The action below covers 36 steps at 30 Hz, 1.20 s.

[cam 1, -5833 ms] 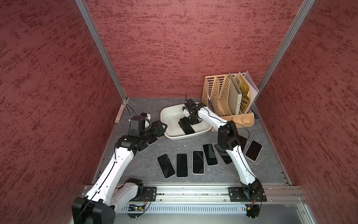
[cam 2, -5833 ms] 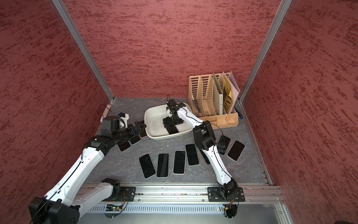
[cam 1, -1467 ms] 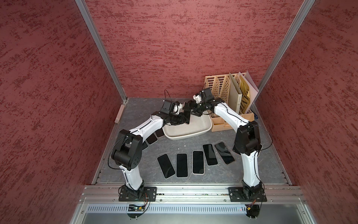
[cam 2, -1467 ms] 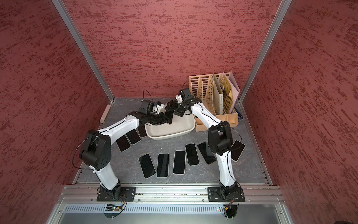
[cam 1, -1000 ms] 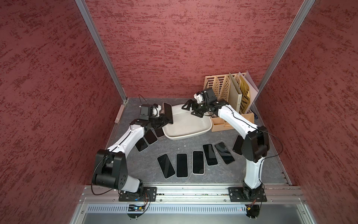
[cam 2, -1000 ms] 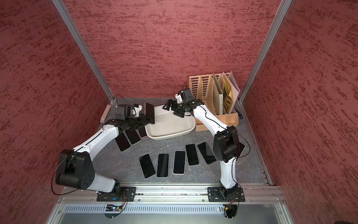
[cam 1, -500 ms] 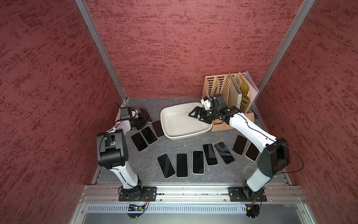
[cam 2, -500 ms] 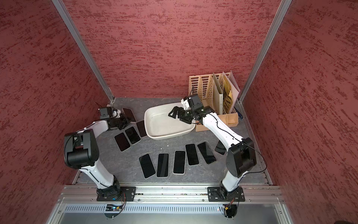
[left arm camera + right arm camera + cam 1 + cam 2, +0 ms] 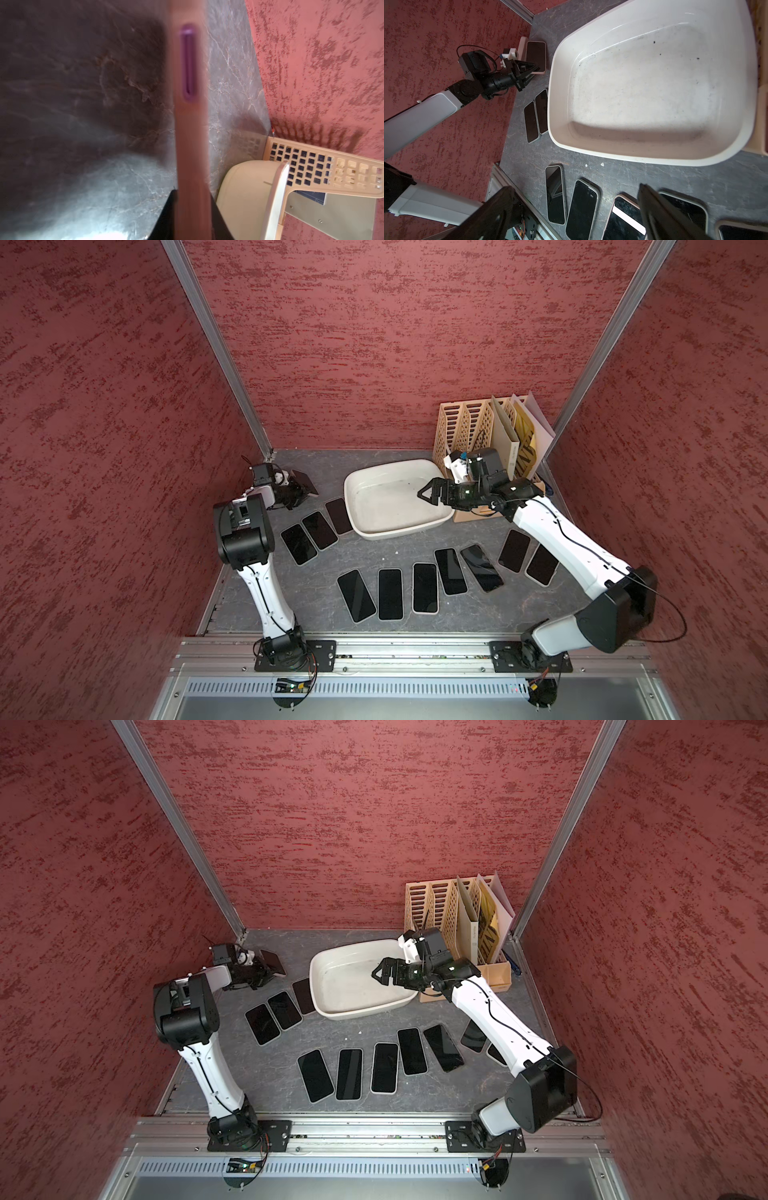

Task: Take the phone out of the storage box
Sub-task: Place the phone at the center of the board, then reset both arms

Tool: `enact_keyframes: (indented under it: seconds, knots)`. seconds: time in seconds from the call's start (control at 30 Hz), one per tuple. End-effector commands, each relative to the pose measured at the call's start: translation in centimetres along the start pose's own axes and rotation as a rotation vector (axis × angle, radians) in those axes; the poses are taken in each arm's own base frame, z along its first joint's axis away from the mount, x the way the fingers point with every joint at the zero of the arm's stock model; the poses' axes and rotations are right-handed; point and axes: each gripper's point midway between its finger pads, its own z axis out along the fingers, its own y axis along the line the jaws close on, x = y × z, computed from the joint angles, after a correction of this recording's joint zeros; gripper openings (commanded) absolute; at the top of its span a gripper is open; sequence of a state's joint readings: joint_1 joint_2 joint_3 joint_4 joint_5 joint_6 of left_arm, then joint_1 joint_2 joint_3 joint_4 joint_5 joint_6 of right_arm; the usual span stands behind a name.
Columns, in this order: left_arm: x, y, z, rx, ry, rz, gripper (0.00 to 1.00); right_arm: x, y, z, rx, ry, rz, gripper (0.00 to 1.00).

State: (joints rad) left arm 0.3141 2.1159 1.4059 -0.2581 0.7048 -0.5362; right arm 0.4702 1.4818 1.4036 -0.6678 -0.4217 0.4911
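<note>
Phone (image 9: 306, 482) lies within left gripper (image 9: 300, 493), grip unclear; right gripper (image 9: 428, 492) wide open.

A grey, marble-veined tabletop (image 9: 316, 572) is carrying a white storage box (image 9: 399, 533) toward the back, with a beige file organizer (image 9: 457, 431) standing just beside its right end in the far-right corner. Three phones (image 9: 319, 530) are lying screen-up side by side just beside the box's left end, five phones (image 9: 424, 587) are fanning out in a row in front of it, and two phones (image 9: 514, 551) are lying together to the right. A pink-cased phone (image 9: 536, 56) is sitting near the far-left corner; whether it is resting flat is unclear. Two white specks (image 9: 586, 165) are lying just in front of the box.
</note>
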Motion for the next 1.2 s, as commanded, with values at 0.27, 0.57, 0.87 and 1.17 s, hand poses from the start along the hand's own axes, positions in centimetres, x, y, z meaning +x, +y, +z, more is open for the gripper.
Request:
enact_keyframes:
  seconds: [0.27, 0.57, 0.87, 1.17]
  knots:
    - [2.3, 1.3, -2.2, -0.071, 0.052, 0.022, 0.53, 1.4, -1.2, -2.3, 0.071, -0.039, -0.04, 0.99]
    - [5.9, 1.0, -8.4, -0.12, -0.011, 0.043, 1.0, 1.0, -3.2, -4.8, 0.122, -0.123, -0.073, 0.98]
    - [9.3, -2.2, -15.2, -0.075, -0.297, 0.291, 1.0, -0.4, -15.0, -7.4, 0.448, -0.381, -0.077, 0.98]
    - [11.2, -1.8, -15.7, -0.022, -0.426, 0.362, 1.0, -1.4, -22.8, -7.6, 0.656, -0.622, -0.37, 0.98]
